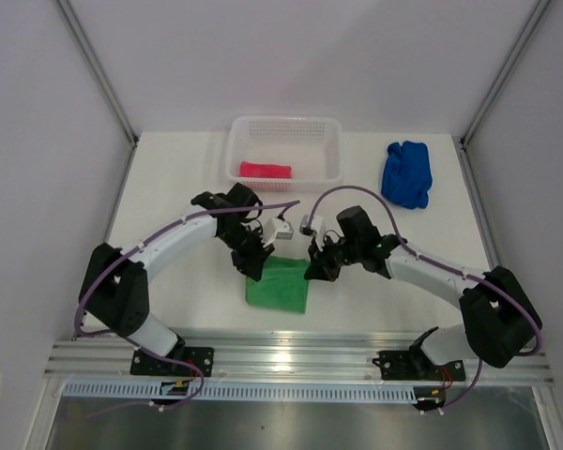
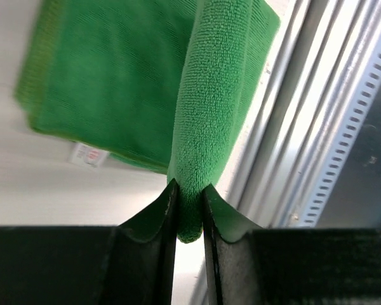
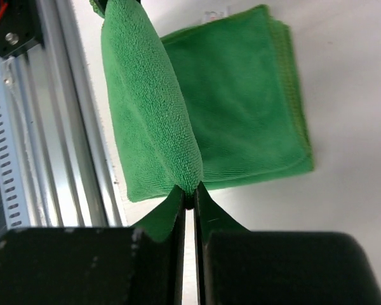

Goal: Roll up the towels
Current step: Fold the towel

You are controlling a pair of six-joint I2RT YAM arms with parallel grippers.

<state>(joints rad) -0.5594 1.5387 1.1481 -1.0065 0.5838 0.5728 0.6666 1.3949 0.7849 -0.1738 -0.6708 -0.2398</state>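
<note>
Left tool [image 2: 189,189] and right tool [image 3: 189,190] pinch both ends of the green cloth towel [image 1: 280,289], barely rolled; beyond them, bright pink cloth towel [image 1: 266,171] rolled, royal blue cloth towel [image 1: 406,173] crumpled.

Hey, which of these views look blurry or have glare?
Top view: evenly lit, glare on the metal rail. Left wrist: green towel soft at its left edge, its tag unreadable. Right wrist: towel weave crisp on the held fold, blurred at its right edge.

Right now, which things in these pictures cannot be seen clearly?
- Top view: left fingers and right fingers cover the soft green cloth towel's far corners.
- Left wrist view: the small white tag is too blurred to read.
- Wrist views: the bright pink towel and royal blue towel lie outside the frame.
</note>
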